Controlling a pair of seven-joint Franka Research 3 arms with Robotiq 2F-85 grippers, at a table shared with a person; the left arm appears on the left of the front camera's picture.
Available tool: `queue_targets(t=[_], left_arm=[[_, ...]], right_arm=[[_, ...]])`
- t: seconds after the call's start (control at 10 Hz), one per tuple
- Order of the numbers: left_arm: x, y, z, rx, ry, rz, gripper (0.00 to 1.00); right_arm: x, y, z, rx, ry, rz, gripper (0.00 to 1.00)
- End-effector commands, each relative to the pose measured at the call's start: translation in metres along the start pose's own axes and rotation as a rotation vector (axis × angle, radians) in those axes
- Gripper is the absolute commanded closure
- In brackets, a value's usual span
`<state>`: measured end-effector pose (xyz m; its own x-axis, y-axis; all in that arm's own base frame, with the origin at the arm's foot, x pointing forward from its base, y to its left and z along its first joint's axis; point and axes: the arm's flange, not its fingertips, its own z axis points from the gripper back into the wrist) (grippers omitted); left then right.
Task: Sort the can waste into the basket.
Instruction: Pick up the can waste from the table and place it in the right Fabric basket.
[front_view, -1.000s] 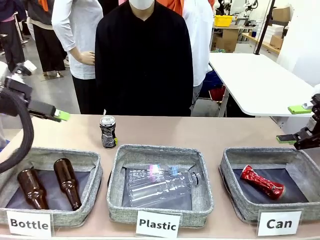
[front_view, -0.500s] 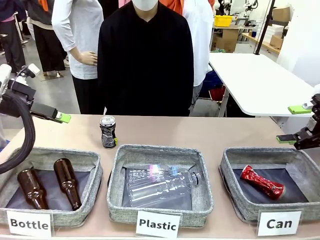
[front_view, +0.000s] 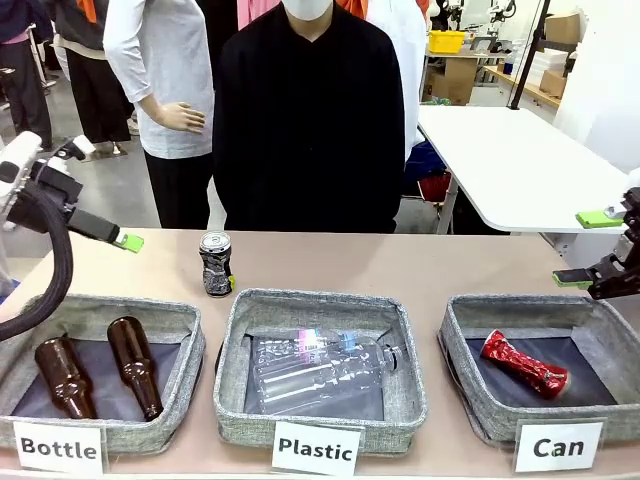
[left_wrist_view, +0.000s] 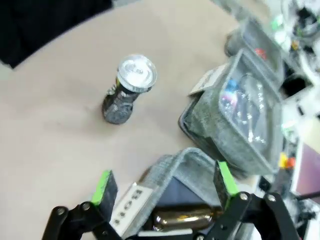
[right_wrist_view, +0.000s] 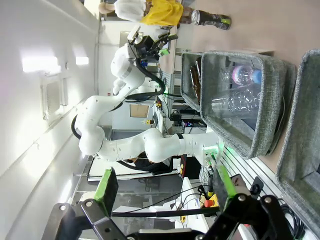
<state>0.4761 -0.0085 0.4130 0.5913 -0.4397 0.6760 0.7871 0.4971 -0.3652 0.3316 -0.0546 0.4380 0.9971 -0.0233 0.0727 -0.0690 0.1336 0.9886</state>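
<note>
1. While neither arm holds anything, I read both as ready: the left gripper (left_wrist_view: 165, 180) has its jaws spread wide and empty, and the right gripper (front_view: 588, 249) is spread and empty too.
2. Looking along the left fingers, I see the grey can (left_wrist_view: 127, 90) ahead of the jaws and a little off to one side, clear of both pads. The rim of the Bottle basket (left_wrist_view: 172, 159) sits just under them.
3. The grey can stands upright on the tabletop (front_view: 420, 265), long axis vertical, silver top up, waist crumpled. It is towards the far edge, left of the middle, just behind the far left corner of the Plastic basket (front_view: 320, 298).
4. My left gripper hovers over the left edge, near the grey can. My right one hangs over the right edge, beyond the Can basket (front_view: 520, 302) and well apart from that can, so I judge the left arm the nearer.
5. The red can (front_view: 524, 363) lies on its side on the Can basket's floor, roughly in the middle. I take that half as done.
6. From the left jaws the grey can lies towards the middle, and its basket lies further that way, across the tabletop. A side-on pinch across the upright body looks right to me, though the crumpled waist may tip.
</note>
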Motion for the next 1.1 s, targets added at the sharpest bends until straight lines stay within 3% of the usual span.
queue_targets(t=[0.0,0.5,1.0], left_arm=[[0.013,0.038,-0.013,-0.082,0.027,-0.184,0.00],[0.020,0.108,-0.080,-0.277,0.001,-0.464,0.00],[0.021,0.136,-0.136,-0.364,-0.044,-0.472,0.00]], right_arm=[[-0.001,0.001,0.002,0.001,0.008,0.029,0.00],[-0.001,0.001,0.002,0.001,0.008,0.029,0.00],[-0.001,0.001,0.002,0.001,0.008,0.029,0.00]])
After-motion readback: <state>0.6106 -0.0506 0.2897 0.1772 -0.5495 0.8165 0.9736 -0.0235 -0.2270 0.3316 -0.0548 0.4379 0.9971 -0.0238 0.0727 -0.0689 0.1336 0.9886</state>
